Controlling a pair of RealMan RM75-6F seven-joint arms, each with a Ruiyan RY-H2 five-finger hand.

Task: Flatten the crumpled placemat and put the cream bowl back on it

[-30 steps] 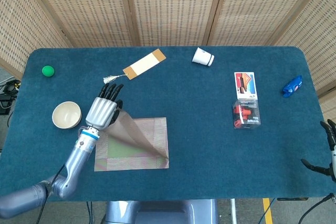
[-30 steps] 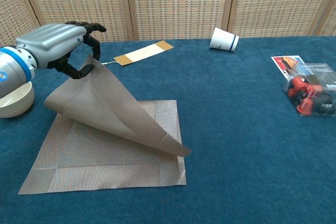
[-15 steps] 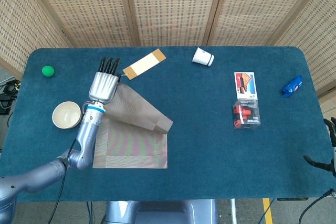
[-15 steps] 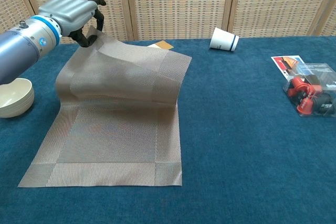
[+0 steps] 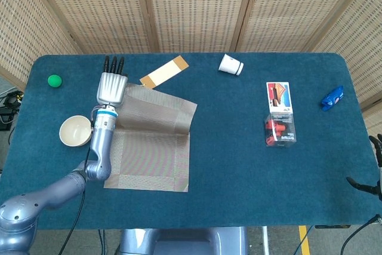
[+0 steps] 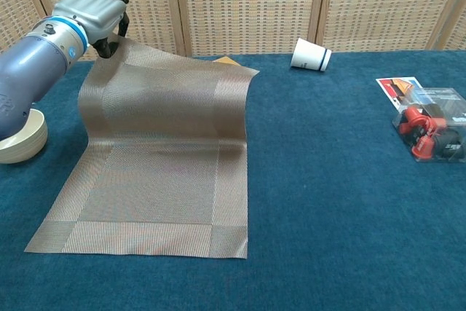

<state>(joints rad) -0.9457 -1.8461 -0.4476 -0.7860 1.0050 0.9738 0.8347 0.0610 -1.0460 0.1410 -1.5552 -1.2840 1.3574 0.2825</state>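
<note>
The brown woven placemat (image 5: 152, 138) (image 6: 153, 172) lies on the blue table with its near part flat and its far edge lifted. My left hand (image 5: 111, 85) (image 6: 91, 14) holds the mat's far left corner above the table, so the far half hangs like a sheet. The cream bowl (image 5: 76, 131) (image 6: 16, 140) stands on the table left of the mat, close to my left forearm. Only a few fingertips of my right hand (image 5: 376, 168) show at the right edge of the head view; its state is unclear.
A tan bookmark with a tassel (image 5: 163, 71) lies just beyond the mat. A tipped white paper cup (image 5: 230, 64) (image 6: 311, 54), a clear box of red items (image 5: 280, 129) (image 6: 431, 130), a printed card (image 5: 279, 96), a blue object (image 5: 332, 98) and a green ball (image 5: 55, 80) lie around.
My left hand has carried the mat's corner away from me and upward, unfolding the flap that lay across the mat. The mat now spreads open with its far edge raised.
</note>
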